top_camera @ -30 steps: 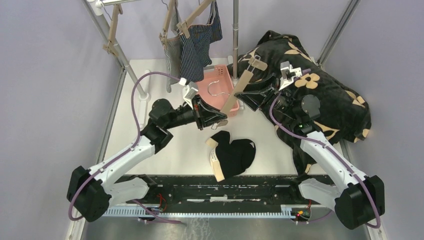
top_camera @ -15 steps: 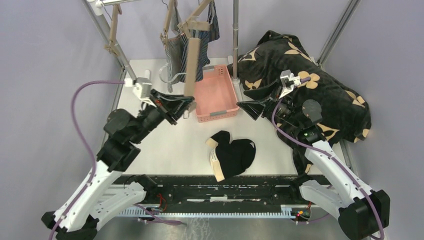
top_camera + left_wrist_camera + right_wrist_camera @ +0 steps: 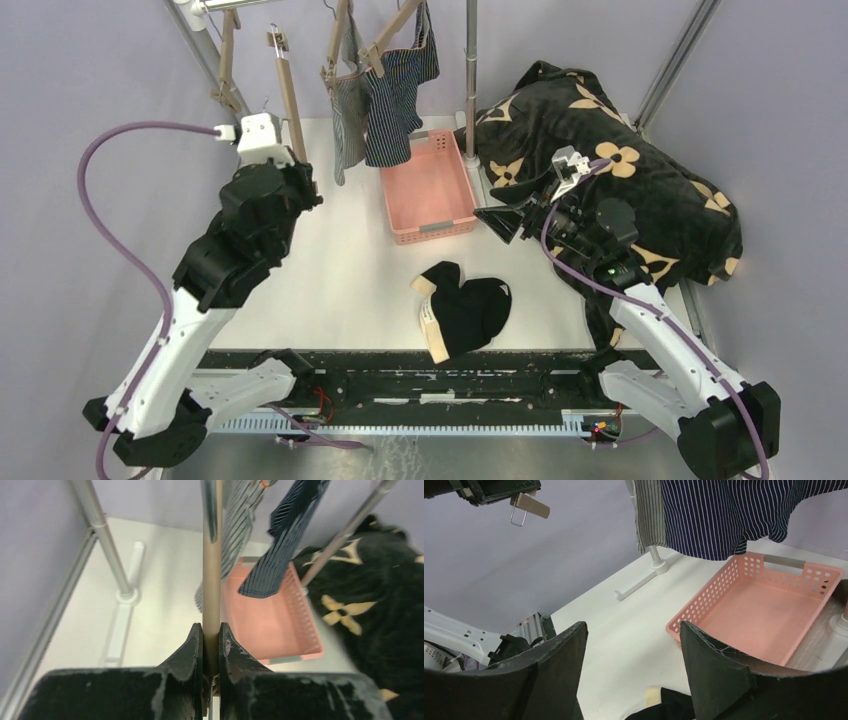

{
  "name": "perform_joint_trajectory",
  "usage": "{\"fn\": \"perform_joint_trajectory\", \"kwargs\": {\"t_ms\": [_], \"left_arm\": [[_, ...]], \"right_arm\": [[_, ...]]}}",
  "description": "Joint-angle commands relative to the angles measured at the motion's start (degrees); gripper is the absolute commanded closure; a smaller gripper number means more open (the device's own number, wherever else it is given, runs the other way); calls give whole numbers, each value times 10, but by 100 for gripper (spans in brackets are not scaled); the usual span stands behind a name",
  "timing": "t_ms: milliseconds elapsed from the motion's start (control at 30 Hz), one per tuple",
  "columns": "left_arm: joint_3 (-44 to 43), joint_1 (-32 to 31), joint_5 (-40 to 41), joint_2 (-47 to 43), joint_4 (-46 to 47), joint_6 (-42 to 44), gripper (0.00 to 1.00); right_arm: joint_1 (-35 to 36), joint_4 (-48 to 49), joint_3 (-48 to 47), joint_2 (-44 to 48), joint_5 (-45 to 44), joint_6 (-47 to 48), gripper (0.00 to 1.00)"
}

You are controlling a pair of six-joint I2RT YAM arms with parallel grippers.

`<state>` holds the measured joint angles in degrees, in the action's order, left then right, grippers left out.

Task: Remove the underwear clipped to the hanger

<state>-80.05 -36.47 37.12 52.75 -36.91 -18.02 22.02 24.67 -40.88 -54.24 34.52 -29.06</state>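
Overhead view of a two-arm robot at a white table (image 3: 340,280) with a metal clothes rack (image 3: 469,60) at the back.

The left gripper (image 3: 210,632) is pressed shut on the bar of a bare wooden hanger (image 3: 288,100), holding it nearly upright. A second ago this hanger was low over the pink basket (image 3: 425,185). It is now lifted high at the back left, close to the rack's left post. It carries no garment, so it seems to be going back to the rack.

The right gripper (image 3: 500,222) has its fingers spread and holds nothing. It hovers just right of the basket, at the edge of the black flowered blanket (image 3: 650,190), and has barely moved in that time.

The black underwear (image 3: 470,312) lies loose on the table in front of the basket, exactly where it lay a second ago. The grey-and-white striped underwear (image 3: 347,115) and the navy striped underwear (image 3: 397,100) hang side by side from wooden hangers at the back, above the basket's far end. The basket is empty.

By this layout, one of three garments is off and two are left. The likely next step is to park the hanger, then unclip a striped piece.
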Motion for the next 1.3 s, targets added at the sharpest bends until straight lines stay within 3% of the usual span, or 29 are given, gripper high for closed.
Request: {"fn": "perform_joint_trajectory", "kwargs": {"t_ms": [0, 267, 467, 800, 867, 1033, 1267], "left_arm": [[-82, 0, 81, 47, -91, 36, 97], [-186, 24, 102, 124, -141, 74, 95], [-288, 180, -88, 226, -135, 109, 96], [-473, 280, -250, 368, -163, 146, 97], [-472, 282, -266, 367, -175, 142, 97], [-319, 282, -284, 271, -107, 128, 97], [-225, 283, -318, 195, -90, 115, 97]], "right_arm": [[3, 0, 5, 21, -19, 22, 24], [2, -10, 10, 38, -22, 30, 24], [2, -38, 12, 69, -40, 46, 23], [2, -63, 17, 95, -67, 68, 23], [2, -60, 20, 92, -70, 66, 23], [2, -49, 22, 81, -68, 62, 23], [3, -41, 23, 77, -65, 58, 23]]}}
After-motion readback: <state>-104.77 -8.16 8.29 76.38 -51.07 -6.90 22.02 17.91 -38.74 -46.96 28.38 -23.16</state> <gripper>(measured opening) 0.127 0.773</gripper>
